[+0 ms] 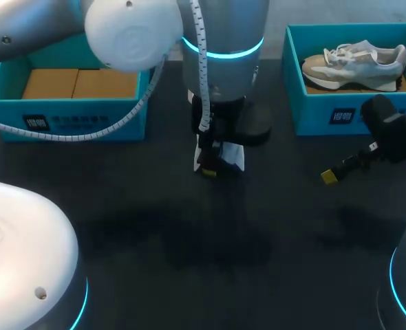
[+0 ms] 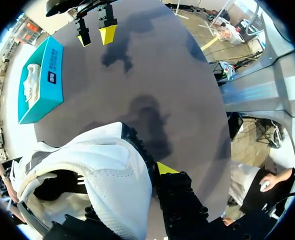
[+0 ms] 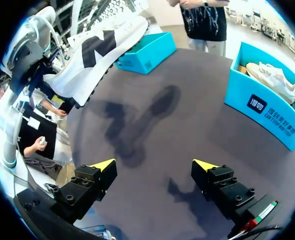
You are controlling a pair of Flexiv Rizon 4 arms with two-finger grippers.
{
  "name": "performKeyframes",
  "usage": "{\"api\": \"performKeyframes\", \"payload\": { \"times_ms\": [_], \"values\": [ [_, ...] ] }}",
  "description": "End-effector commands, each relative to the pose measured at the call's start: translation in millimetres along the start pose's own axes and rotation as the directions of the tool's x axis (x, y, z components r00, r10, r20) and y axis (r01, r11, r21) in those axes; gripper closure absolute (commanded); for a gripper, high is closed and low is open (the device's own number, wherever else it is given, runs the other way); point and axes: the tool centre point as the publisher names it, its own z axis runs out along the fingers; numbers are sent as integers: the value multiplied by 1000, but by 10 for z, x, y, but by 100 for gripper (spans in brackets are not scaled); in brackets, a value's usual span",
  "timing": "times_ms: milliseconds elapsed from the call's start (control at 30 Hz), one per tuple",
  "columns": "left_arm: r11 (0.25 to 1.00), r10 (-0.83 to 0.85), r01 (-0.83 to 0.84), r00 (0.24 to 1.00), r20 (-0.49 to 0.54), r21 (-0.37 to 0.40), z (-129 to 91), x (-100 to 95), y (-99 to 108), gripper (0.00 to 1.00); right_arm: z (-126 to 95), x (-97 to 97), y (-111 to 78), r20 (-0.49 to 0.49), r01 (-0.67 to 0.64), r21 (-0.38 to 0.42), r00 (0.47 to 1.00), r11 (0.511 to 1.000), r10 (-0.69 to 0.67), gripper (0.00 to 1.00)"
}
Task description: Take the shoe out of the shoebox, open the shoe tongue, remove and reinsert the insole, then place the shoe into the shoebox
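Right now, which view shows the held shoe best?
Right wrist view: almost the whole shoe, side on. Left wrist view shows only part, close up; head view, a white sliver under the arm.

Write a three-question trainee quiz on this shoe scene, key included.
1. True or false: the right gripper is shut on a shoe.
2. Which one holds the white shoe off the table? A) the left gripper B) the right gripper C) neither
3. Fill in: the second shoe lies in the shoebox on the robot's ___ side.
Key: 1 false, it is open with nothing between its fingers; 2 A; 3 right.
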Motion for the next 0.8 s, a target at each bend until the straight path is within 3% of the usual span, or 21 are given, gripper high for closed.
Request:
{"api": "performKeyframes", "payload": {
  "times_ms": [33,800],
  "values": [
    [1000,0,0,1000,1,0,-14,-3,8,100,4,3,-4,1,0,0,1000,1000,0,0],
    [1000,7,-7,1000,4,0,-13,34,66,100,4,3,-4,1,0,0,1000,1000,0,0]
  ]
}}
